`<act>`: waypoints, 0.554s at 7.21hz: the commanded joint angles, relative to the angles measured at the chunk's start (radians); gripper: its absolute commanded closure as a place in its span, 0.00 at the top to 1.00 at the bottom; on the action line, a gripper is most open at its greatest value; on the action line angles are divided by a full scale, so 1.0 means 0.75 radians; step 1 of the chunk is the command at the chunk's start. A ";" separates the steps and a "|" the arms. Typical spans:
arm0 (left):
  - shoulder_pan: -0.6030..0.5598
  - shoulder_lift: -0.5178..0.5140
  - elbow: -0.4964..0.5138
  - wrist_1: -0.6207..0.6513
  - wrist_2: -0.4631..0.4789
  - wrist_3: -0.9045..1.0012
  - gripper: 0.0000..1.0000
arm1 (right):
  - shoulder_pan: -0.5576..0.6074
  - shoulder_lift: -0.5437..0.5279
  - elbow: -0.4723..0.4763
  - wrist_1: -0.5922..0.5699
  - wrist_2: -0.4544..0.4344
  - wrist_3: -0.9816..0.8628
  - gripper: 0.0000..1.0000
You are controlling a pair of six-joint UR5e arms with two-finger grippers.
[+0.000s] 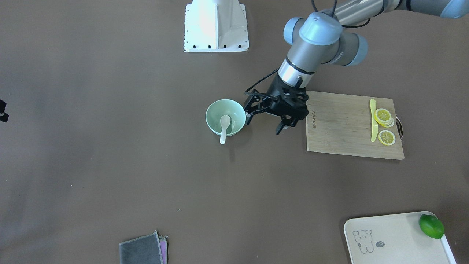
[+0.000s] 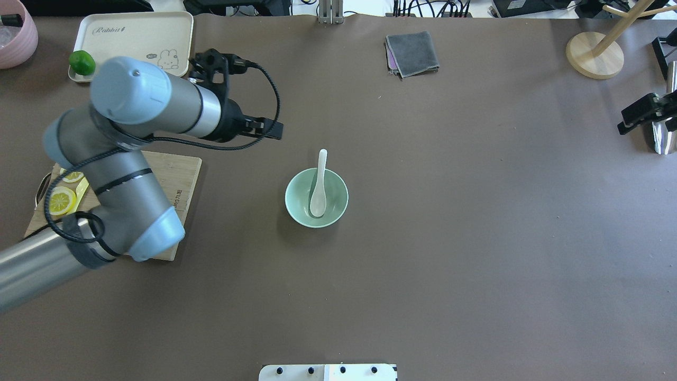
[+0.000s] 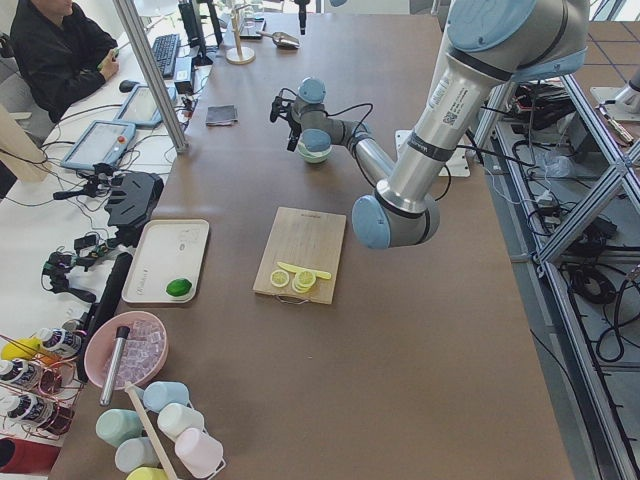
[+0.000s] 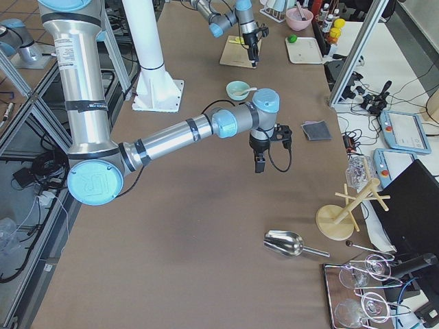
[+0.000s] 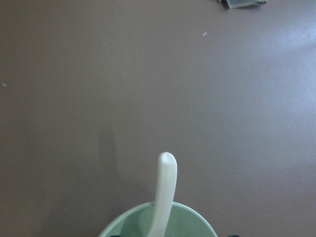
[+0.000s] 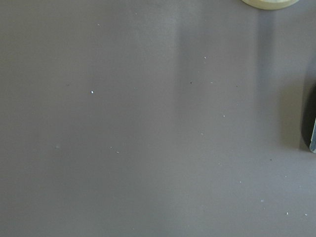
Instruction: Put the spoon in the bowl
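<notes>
The white spoon (image 1: 224,126) lies in the pale mint-green bowl (image 1: 212,121) with its scoop inside and its handle resting over the rim. They stand at the table's middle in the overhead view, spoon (image 2: 319,185) in bowl (image 2: 296,203). My left gripper (image 1: 264,124) is open and empty, just beside the bowl on the cutting-board side and apart from it. Its wrist view shows the spoon handle (image 5: 166,190) and the bowl rim (image 5: 190,216). My right gripper (image 2: 640,112) is far off at the table's edge; it is open.
A wooden cutting board (image 1: 340,124) holds lemon slices (image 1: 383,116) and a yellow knife (image 1: 373,123). A cream tray (image 1: 388,238) carries a lime (image 1: 431,226). A grey cloth (image 2: 412,53), a wooden stand (image 2: 595,53) and a metal scoop (image 2: 661,140) lie further off.
</notes>
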 commanded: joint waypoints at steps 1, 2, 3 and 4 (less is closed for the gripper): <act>-0.274 0.128 -0.096 0.306 -0.055 0.448 0.98 | 0.051 -0.057 0.000 0.000 0.026 -0.086 1.00; -0.453 0.245 -0.094 0.297 -0.209 0.620 0.98 | 0.069 -0.084 -0.010 -0.006 0.026 -0.165 1.00; -0.706 0.345 -0.070 0.309 -0.443 0.780 0.98 | 0.114 -0.127 -0.024 0.000 0.024 -0.219 1.00; -0.927 0.415 0.016 0.307 -0.624 0.948 0.98 | 0.173 -0.155 -0.026 -0.008 0.026 -0.288 1.00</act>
